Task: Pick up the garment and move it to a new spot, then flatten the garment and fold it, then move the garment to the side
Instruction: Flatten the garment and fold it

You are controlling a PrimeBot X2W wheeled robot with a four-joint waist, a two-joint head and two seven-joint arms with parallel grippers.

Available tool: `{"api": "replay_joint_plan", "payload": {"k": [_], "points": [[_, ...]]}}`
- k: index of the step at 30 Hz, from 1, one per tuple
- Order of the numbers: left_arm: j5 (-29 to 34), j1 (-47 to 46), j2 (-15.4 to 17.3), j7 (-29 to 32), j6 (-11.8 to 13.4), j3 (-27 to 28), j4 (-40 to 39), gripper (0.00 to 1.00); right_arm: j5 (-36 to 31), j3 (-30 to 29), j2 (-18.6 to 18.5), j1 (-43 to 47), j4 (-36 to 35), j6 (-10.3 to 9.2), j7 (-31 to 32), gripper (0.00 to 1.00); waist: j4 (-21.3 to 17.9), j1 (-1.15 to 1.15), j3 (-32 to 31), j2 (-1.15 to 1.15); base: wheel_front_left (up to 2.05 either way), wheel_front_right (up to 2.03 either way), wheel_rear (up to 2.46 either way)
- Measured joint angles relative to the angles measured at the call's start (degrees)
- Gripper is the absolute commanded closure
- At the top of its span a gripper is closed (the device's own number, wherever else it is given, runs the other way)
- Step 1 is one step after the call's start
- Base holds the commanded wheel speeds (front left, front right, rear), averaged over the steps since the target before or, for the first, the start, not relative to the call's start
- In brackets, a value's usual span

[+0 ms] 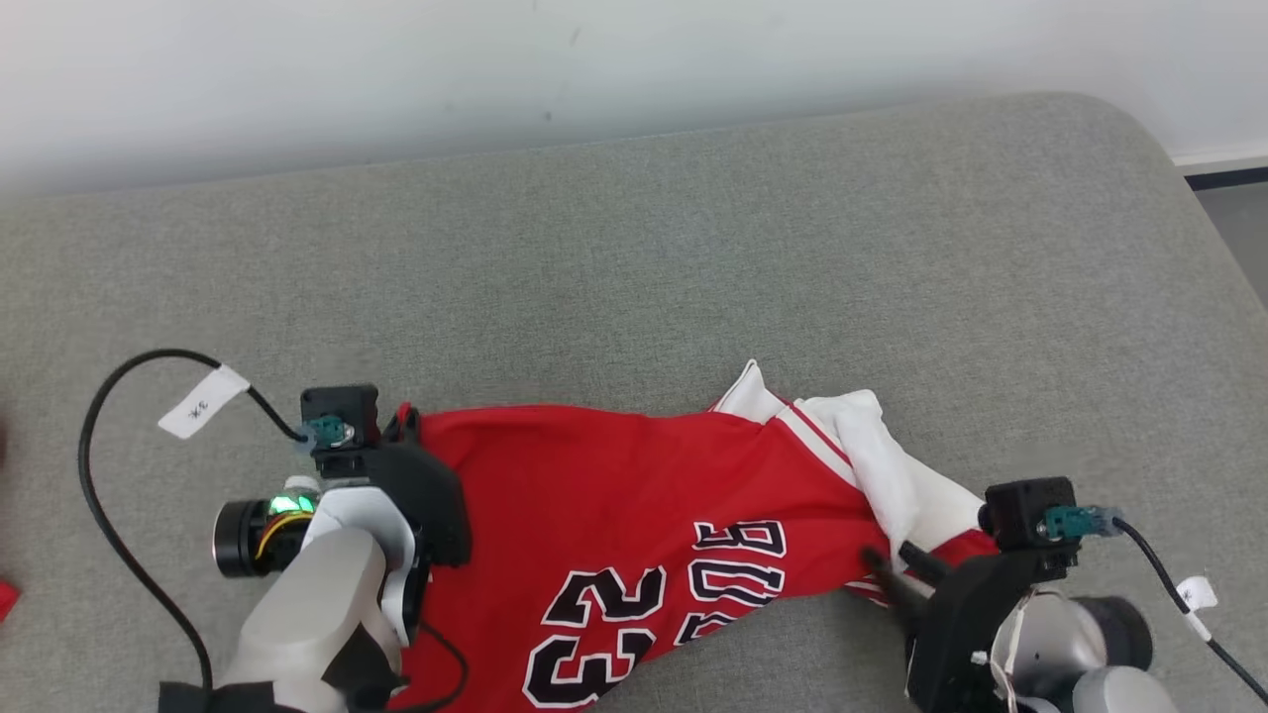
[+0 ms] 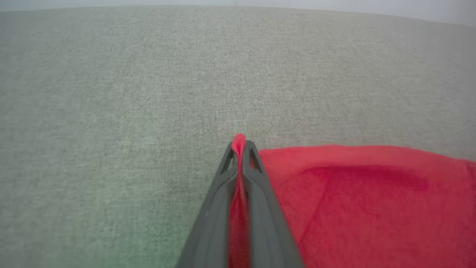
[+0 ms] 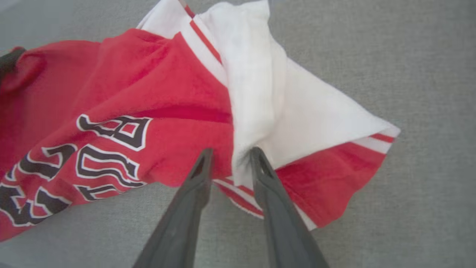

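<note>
Left gripper (image 2: 241,149) pinches a red corner of the soft, floppy jersey (image 1: 594,485), right gripper (image 3: 230,154) stands parted at the striped hem, the spot to grab

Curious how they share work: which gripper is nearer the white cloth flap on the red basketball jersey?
Right. The right gripper has its fingertips at the white cloth flap; the left gripper pinches the opposite corner of the red basketball jersey.

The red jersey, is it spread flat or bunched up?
Bunched up, not flat: the jersey is creased, its white part folded over the red, and the left fingers pinch one corner.
</note>
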Motion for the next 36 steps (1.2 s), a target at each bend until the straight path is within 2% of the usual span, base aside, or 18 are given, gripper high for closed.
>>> {"api": "replay_joint_plan", "payload": {"k": [3,6,12,16,23,28,34,36], "points": [[-0.21,0.99,-0.04,0.05,-0.2,-0.14,0.55,1.0,7.53,1.55,0.2,1.88,-2.68,0.0,1.48,0.0,0.26,0.0,-0.1,0.0,0.0,0.0,0.0],[-0.36,1.39,-0.09,0.04,-0.43,-0.27,0.81,1.0,10.72,-1.1,0.21,2.03,-6.12,0.0,0.59,0.0,0.35,0.0,-0.35,0.0,0.0,0.0,0.0],[-0.64,1.34,-0.15,0.33,-0.45,-0.59,1.21,1.0,5.49,-6.5,-1.41,2.02,-7.33,0.0,1.21,0.0,0.07,0.0,-0.81,0.0,0.0,0.0,0.0],[-0.66,0.83,-0.26,0.48,-0.44,-0.91,1.2,1.0,4.15,-6.61,0.02,0.99,-4.5,0.0,1.71,0.0,0.05,0.0,-0.34,0.0,0.0,0.0,0.0],[-0.79,-0.39,-0.4,0.99,-0.77,-1.52,1.13,1.0,1.2,-10.05,1.69,-3.27,1.33,0.0,0.41,0.0,0.63,0.0,1.02,0.0,0.0,0.0,0.0],[-1.1,-0.77,-0.3,1.0,-0.92,-1.62,1.43,1.0,2.02,-7.09,2.11,-3.8,3.2,0.0,1.76,0.0,0.85,0.0,1.31,0.0,0.0,0.0,0.0],[-1.56,-1.02,-0.33,0.98,-0.45,-1.74,1.71,1.0,2.59,-2.78,2.19,-2.94,1.87,0.0,2.12,0.0,0.43,0.0,1.29,0.0,0.0,0.0,0.0],[-1.64,-1.02,-0.36,0.97,-0.45,-1.8,1.71,1.0,2.53,-2.37,2.21,-2.58,1.2,0.0,1.65,0.14,0.31,0.0,1.31,0.0,0.0,0.0,0.0]]}}
